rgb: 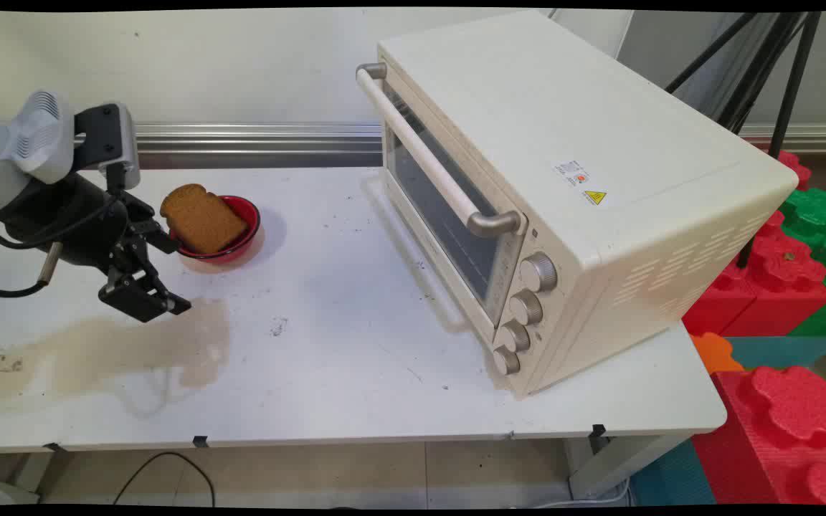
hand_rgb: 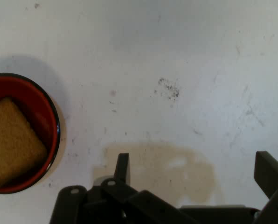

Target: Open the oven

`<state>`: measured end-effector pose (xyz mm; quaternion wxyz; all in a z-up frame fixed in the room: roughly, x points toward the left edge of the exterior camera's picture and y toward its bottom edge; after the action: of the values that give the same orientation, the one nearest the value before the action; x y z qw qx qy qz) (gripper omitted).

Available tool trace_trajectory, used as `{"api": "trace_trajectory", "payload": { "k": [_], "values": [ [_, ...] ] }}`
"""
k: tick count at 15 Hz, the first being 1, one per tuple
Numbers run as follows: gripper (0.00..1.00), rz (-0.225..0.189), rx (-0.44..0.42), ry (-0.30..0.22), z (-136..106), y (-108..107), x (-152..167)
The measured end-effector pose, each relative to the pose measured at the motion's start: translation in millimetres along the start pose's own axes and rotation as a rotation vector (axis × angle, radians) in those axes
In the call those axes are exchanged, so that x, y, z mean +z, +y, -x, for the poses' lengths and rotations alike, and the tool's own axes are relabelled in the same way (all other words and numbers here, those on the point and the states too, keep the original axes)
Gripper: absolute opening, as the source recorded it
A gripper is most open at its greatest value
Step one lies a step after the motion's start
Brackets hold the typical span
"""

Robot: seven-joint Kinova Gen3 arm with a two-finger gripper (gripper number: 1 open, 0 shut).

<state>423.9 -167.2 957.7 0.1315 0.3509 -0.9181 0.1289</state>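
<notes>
The gripper hung low over the left part of the table, its 2 fingers spread wide with nothing between them. In the hand view 1 finger rose at lower left and the other at the right edge, with bare tabletop showing in the gap. The gripper's shadow lay on the table below and in front of it.

Just beside the gripper, on its far right in the main view, stood a red bowl holding a slice of brown toast. The toast leaned in the bowl, its top edge sticking out past the rim on the left. In the hand view the bowl sat at the left edge, clear of the fingers, with the toast inside it. I could not tell from the main view whether the upper finger touched the bowl.

A small dark smudge marked the table to the right of the gripper.

Well apart, on the right half of the table, stood a cream toaster oven, its glass door shut, a long handle across the top of the door and 4 knobs down its right side. Red and green foam blocks lay beyond the table's right end.
</notes>
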Motion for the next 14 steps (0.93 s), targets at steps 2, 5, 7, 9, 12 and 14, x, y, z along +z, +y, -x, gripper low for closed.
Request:
{"api": "trace_trajectory", "payload": {
  "k": [2, 5, 7, 9, 12, 14],
  "values": [
    [1.00, -0.006, -0.005, 0.018, -3.2, -0.9, -2.6],
    [1.00, -0.019, -0.015, 0.051, -11.5, -3.2, -10.9],
    [1.00, -0.030, -0.023, 0.077, -19.3, -5.7, -19.6],
    [1.00, -0.041, -0.030, 0.107, -28.7, -8.5, -30.1],
    [1.00, -0.055, -0.041, 0.156, -44.6, -13.0, -47.2],
    [1.00, -0.064, -0.046, 0.193, -57.0, -16.3, -59.0]
  ]
}}
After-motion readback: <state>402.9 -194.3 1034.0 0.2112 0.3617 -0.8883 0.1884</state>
